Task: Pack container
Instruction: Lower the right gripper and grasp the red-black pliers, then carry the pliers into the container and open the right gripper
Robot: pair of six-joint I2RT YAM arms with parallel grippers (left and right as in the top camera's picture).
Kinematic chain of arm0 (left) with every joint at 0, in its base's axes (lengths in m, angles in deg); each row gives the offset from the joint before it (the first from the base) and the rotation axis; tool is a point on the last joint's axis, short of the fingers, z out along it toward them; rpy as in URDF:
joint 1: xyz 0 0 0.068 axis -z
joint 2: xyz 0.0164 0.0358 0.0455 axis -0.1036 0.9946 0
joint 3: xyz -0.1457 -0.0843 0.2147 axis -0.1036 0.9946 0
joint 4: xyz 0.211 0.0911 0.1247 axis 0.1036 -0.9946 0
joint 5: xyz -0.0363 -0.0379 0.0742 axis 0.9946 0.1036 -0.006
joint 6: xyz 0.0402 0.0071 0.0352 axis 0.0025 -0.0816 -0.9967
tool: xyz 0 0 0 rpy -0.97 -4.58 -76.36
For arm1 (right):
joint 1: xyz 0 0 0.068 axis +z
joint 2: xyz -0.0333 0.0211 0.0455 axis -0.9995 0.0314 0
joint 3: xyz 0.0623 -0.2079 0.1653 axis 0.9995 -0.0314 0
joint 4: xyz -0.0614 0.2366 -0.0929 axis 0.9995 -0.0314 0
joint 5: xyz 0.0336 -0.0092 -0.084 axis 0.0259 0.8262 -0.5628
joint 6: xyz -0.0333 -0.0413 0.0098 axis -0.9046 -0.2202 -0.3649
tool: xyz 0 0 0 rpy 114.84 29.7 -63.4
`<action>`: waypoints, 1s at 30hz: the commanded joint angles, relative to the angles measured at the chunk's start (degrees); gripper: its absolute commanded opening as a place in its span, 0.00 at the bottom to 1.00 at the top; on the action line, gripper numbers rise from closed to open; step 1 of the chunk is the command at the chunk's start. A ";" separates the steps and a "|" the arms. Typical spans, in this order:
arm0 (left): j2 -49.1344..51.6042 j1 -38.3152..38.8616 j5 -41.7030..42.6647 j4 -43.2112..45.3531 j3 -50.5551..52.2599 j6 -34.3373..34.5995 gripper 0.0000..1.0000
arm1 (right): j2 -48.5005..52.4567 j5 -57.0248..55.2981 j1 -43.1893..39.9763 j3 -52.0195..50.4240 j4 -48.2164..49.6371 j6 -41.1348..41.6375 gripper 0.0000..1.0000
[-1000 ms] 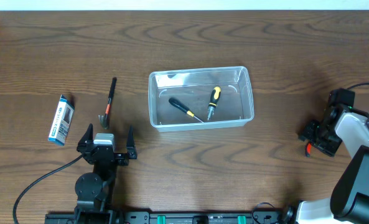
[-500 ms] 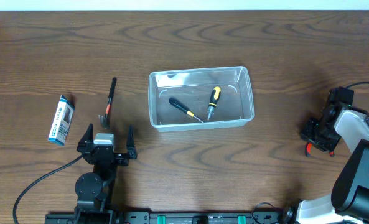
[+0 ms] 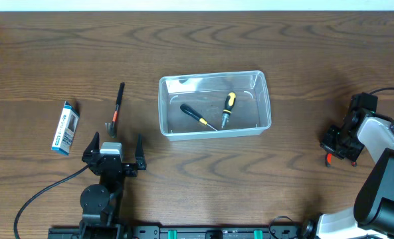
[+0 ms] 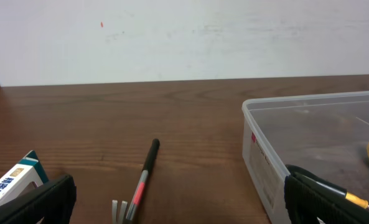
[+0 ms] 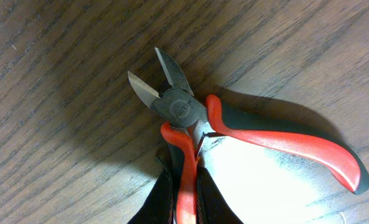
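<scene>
The clear plastic container [image 3: 213, 75] sits mid-table and holds a black screwdriver [image 3: 197, 116] and a yellow-and-black screwdriver [image 3: 228, 108]. At the far right, red-handled cutting pliers [image 5: 184, 107] lie on the wood with their blades apart. My right gripper [image 5: 185, 180] is shut on one of their red handles; the other handle splays free to the right. In the overhead view that gripper [image 3: 336, 149] stands low over the pliers [image 3: 328, 159]. My left gripper [image 3: 113, 147] is wide open and empty, near the front left. In the left wrist view the container's wall [image 4: 259, 146] stands to the right.
A slim tool with a black-and-red handle and forked metal head [image 3: 115, 106] lies just ahead of the left gripper, also in the left wrist view [image 4: 144, 174]. A blue-and-white box [image 3: 64, 127] lies at the far left. A cable trails near the front left.
My right gripper's fingers have closed onto the pliers' handle. The left arm, the container and the other things have stayed still.
</scene>
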 commanded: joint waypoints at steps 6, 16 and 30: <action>-0.28 -0.35 -0.50 -2.16 1.03 0.11 0.98 | 2.47 -1.57 -0.63 -0.13 -0.94 0.39 0.01; -0.28 -0.35 -0.50 -2.16 1.03 0.11 0.98 | 2.47 1.14 0.07 11.21 -6.51 -0.79 0.01; -0.28 -0.35 -0.50 -2.16 1.03 0.11 0.98 | 2.47 1.97 11.56 31.12 -13.77 -2.27 0.01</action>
